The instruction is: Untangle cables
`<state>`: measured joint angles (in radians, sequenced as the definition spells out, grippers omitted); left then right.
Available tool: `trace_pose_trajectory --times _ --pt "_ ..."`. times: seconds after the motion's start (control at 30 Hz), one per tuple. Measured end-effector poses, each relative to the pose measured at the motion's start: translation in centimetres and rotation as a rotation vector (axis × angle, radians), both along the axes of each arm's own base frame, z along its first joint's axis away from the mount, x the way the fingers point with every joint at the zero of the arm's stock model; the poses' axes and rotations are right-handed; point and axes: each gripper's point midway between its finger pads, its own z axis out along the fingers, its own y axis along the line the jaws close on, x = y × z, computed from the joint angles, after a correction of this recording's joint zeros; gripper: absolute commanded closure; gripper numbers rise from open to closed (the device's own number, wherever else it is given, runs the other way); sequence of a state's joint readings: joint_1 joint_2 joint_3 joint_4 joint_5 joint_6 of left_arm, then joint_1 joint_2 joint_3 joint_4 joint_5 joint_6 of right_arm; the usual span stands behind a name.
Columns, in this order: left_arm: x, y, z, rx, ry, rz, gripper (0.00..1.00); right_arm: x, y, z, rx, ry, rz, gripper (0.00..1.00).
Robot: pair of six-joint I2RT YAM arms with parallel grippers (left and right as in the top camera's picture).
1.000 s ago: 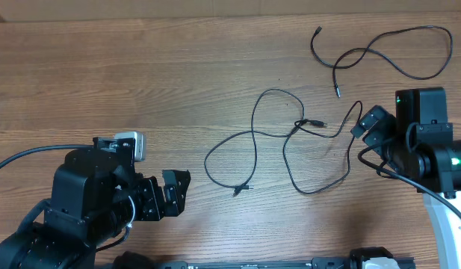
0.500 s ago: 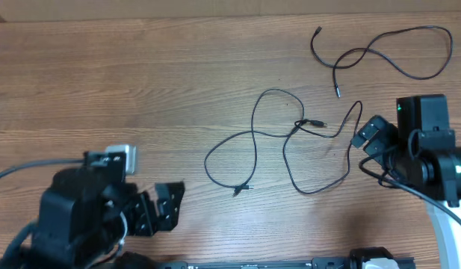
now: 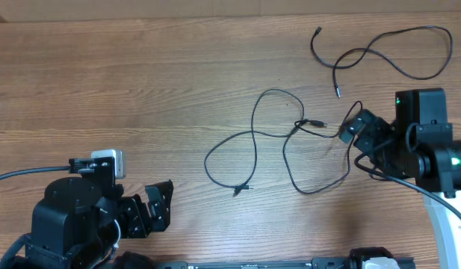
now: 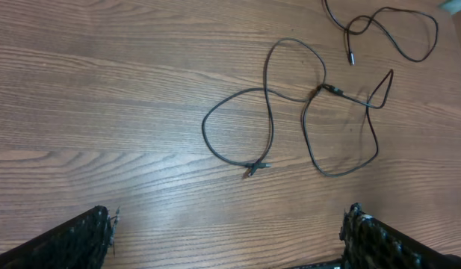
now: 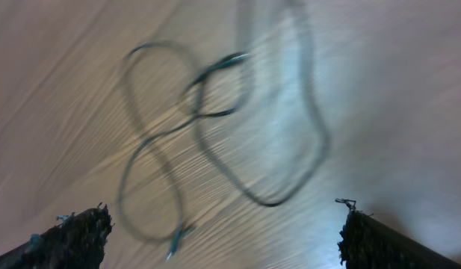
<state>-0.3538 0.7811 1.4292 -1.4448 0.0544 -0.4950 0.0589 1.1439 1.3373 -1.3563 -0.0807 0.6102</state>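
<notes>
- The desk is bare wood, and all the cables are laid on it ahead of the two tools.
- The left tool is held well above the desk with its jaws wide apart and nothing between them. In the left wrist view its fingers are seen at the bottom corners.
- The right tool is also spread wide and empty. The right wrist view is blurred, but nothing is seen in the gap.
- The tangled cables are spread as loops straight ahead of the left tool, well apart from it. Their outer bend is well below the right tool's fingertips; it is not touched.
- A separate cable is laid beyond the right tool, apart from the tangle, and is judged already freed.
- The step in hand is judged to be the approach to the remaining tangle, with no grasp made yet.
- For the next move, one strand near the crossing would need to be pinched by the right tool. The other strand would need to be held or drawn away by the left tool, so that the loops are parted and not tightened.
</notes>
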Motion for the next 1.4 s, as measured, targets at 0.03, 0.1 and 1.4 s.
trace_pose_trajectory --times 0.03,0.1,1.4 --pt "0.0 0.0 0.0 0.001 0.001 0.000 0.00 0.3 0.9 0.1 0.026 -0.012 0.059 0.00" --pt "0.1 0.0 -0.1 0.004 0.003 0.002 0.00 0.6 2.5 0.4 0.076 -0.032 0.170 0.00" --pt "0.2 0.1 -0.1 0.006 0.003 0.005 0.00 3.8 6.6 -11.3 -0.021 0.342 0.462 0.20"
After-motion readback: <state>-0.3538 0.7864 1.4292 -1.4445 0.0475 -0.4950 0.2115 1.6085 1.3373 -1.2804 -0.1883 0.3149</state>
